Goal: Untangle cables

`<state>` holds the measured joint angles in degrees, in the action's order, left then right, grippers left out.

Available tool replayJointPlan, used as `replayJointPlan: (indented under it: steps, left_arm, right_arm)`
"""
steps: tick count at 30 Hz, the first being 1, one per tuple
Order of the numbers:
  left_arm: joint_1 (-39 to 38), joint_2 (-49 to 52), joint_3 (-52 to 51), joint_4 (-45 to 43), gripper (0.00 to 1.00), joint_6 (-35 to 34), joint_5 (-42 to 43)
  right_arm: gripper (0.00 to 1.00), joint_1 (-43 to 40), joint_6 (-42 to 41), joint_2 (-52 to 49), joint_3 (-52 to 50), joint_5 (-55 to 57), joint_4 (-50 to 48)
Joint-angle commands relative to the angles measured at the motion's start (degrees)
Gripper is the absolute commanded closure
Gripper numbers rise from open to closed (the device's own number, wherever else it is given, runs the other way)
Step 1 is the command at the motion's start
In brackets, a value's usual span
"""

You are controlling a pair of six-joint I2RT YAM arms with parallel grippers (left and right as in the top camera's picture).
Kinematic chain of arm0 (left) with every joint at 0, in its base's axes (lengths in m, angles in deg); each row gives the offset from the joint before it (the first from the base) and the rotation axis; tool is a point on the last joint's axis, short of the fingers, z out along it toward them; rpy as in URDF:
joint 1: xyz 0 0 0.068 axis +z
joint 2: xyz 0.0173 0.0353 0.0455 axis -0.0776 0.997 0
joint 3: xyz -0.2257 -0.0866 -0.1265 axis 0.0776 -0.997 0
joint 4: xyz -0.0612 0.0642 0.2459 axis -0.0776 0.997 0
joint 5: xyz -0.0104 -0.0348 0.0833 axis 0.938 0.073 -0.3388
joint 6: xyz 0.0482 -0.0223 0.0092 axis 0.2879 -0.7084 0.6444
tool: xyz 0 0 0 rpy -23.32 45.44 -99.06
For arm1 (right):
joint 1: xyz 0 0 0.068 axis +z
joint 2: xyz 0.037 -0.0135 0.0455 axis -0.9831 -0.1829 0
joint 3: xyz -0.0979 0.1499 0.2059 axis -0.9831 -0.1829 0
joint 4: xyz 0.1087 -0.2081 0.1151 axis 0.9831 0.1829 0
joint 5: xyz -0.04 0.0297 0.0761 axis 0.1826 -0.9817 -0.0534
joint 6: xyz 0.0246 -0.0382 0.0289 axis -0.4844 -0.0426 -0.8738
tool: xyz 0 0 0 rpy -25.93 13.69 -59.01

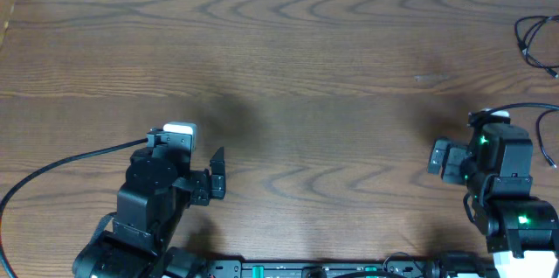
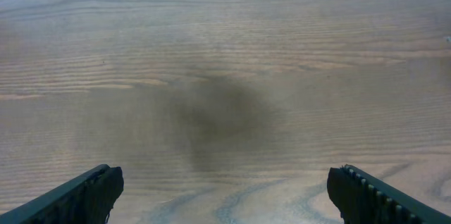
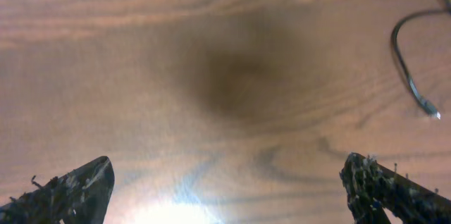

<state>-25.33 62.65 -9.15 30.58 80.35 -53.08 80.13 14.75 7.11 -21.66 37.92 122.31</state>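
Thin black cables [image 1: 534, 35] lie in a loose tangle at the table's far right edge, partly cut off by the frame. Another thin black strand [image 1: 543, 138] curves beside the right arm. In the right wrist view a thin black cable [image 3: 402, 58] with a small plug end lies at the upper right, well clear of the fingers. My left gripper [image 1: 216, 176] [image 2: 225, 182] is open and empty over bare wood at the front left. My right gripper [image 1: 439, 156] [image 3: 227, 175] is open and empty at the front right. No white cable is in view.
The wooden table [image 1: 288, 68] fills the views. A thicker black cord [image 1: 52, 169] runs from the left arm off the left edge. The arm bases stand at the front edge.
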Motion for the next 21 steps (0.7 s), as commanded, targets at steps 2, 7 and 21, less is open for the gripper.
replayJointPlan:
  steps: [2,7,21]
  left_arm:
    - [0.09,0.0,-0.28,0.02,0.02,0.11,0.31]
    - [0.09,0.0,-0.28,0.02,0.03,0.11,0.31]
    - [0.09,0.0,-0.28,0.02,0.02,0.11,0.31]
  right_arm:
    - [0.01,0.31,0.2,0.09,0.13,0.31,2.95]
    - [0.01,0.31,0.2,0.09,0.13,0.31,4.87]
    - [0.01,0.31,0.2,0.09,0.13,0.31,4.85]
